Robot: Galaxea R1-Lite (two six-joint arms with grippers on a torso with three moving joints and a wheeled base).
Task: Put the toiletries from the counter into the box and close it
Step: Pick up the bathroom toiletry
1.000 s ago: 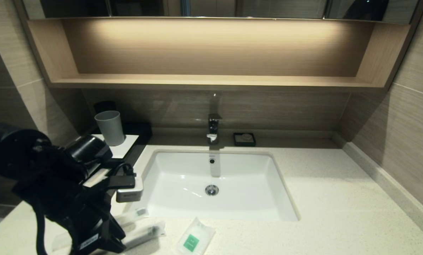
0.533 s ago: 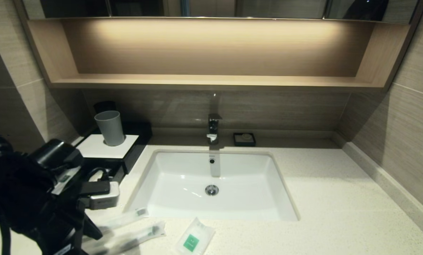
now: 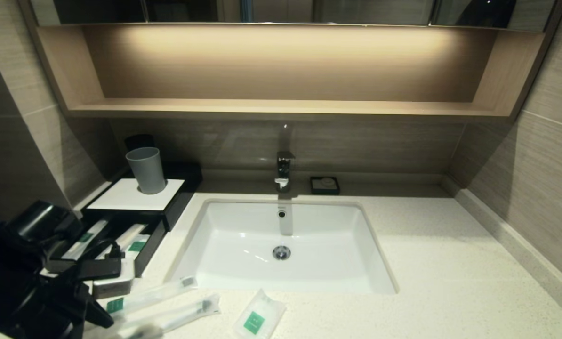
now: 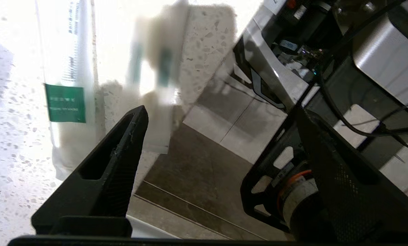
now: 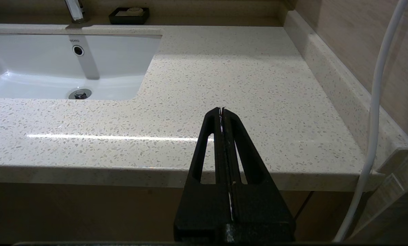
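Observation:
The black box (image 3: 175, 200) with a white top panel stands at the back left of the counter (image 3: 450, 263). Its front drawer (image 3: 144, 256) is pulled out, and packets with green labels (image 3: 137, 246) lie inside. Two clear toothbrush packets (image 3: 151, 295) (image 3: 182, 314) and a white sachet (image 3: 258, 318) lie along the counter's front edge. My left gripper (image 4: 221, 112) is open and empty, just off the counter's front left edge. One labelled packet (image 4: 67, 102) lies beside its finger, and a second (image 4: 156, 61) looks blurred. My right gripper (image 5: 222, 110) is shut and empty, low in front of the counter's right end.
A grey cup (image 3: 145, 169) stands on the box's top. The white sink (image 3: 243, 282) fills the middle, with the faucet (image 3: 283, 169) and a small black soap dish (image 3: 325, 185) behind it. A wooden shelf (image 3: 281, 107) runs above. The right wall's ledge (image 3: 511, 240) bounds the counter.
My left arm has drawn back from over the box toward the front left corner, uncovering the pulled-out drawer and the packets in it. The sachet has stayed put.

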